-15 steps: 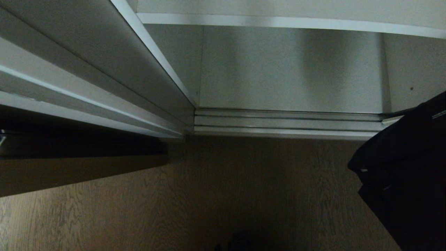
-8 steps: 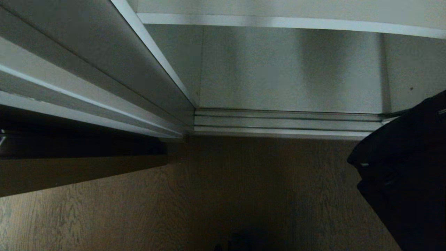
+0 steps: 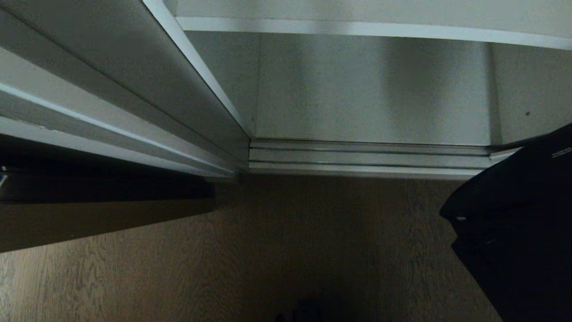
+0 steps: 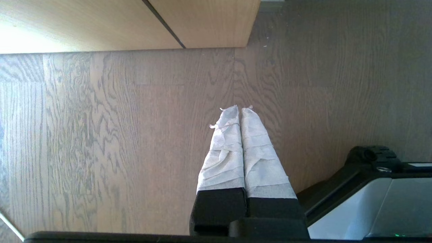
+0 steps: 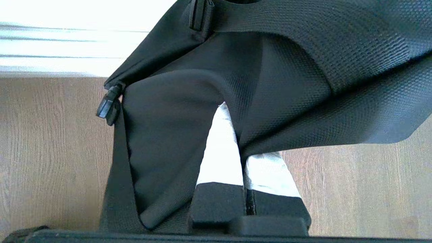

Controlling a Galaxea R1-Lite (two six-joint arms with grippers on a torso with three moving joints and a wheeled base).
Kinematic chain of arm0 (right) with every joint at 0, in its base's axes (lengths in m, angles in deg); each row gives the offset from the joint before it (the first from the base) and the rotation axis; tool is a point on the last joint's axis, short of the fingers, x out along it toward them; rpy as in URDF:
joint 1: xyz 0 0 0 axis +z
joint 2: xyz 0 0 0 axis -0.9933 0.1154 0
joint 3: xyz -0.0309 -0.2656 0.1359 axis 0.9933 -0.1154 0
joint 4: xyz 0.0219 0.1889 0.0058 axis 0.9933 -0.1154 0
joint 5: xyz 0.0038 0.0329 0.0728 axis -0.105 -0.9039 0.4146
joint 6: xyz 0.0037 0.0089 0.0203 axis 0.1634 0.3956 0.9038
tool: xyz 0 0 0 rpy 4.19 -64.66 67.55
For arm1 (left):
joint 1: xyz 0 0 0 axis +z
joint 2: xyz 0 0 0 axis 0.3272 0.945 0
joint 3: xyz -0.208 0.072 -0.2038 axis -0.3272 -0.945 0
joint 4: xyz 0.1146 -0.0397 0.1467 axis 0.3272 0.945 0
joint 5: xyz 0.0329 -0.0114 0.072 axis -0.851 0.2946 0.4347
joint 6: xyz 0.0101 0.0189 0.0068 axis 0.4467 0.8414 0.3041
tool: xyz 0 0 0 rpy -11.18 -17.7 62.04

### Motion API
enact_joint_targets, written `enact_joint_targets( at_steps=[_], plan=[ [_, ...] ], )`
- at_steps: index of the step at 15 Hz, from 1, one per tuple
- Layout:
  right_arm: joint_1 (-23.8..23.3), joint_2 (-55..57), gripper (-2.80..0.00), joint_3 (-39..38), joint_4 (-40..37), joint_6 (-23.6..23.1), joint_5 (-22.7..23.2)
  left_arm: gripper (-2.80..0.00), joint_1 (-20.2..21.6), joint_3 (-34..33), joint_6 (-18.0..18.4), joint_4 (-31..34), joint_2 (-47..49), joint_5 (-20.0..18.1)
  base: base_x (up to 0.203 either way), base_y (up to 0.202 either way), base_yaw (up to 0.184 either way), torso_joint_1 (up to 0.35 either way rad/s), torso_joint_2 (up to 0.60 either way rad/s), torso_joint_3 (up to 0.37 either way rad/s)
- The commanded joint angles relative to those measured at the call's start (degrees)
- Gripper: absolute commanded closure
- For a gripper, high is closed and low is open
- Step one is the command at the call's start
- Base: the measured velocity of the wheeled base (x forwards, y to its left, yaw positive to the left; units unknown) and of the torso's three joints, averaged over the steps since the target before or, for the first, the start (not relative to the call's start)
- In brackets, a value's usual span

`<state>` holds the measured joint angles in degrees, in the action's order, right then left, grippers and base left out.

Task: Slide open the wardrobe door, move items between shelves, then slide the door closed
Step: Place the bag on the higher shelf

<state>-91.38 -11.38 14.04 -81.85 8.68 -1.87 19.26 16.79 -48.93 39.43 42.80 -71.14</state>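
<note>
Black bag [image 3: 518, 232] — soft woven fabric, pinched in the right gripper [image 5: 238, 141].
Left gripper [image 4: 240, 116] closed, empty — over dark wood floor [image 3: 313, 250], near a light wood cabinet.

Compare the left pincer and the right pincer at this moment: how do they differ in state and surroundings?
The right pincer is shut on a fold of the soft black fabric bag, while the left pincer is shut on nothing. The right pincer has the bag draped around it, hiding one fingertip; the left pincer hangs in the open over the dark wood-grain floor, both tips visible. Both have pale wrapped fingers pressed together.
</note>
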Motion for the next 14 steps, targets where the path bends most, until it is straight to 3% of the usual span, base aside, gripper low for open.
enact_joint_targets(
  at_steps=[1,14],
  plan=[
    [0.0,0.2,0.0,-0.6,0.0,-0.1,0.0,0.0,0.0,0.0,0.0,0.0,0.1,0.0,0.0,0.0,0.0,0.0,0.0,0.0],
    [0.0,0.2,0.0,0.3,0.4,-0.1,0.0,0.0,0.0,0.0,-1.4,-0.1,0.1,0.9,0.0,0.0,0.0,0.0,0.0,0.0]
  ],
)
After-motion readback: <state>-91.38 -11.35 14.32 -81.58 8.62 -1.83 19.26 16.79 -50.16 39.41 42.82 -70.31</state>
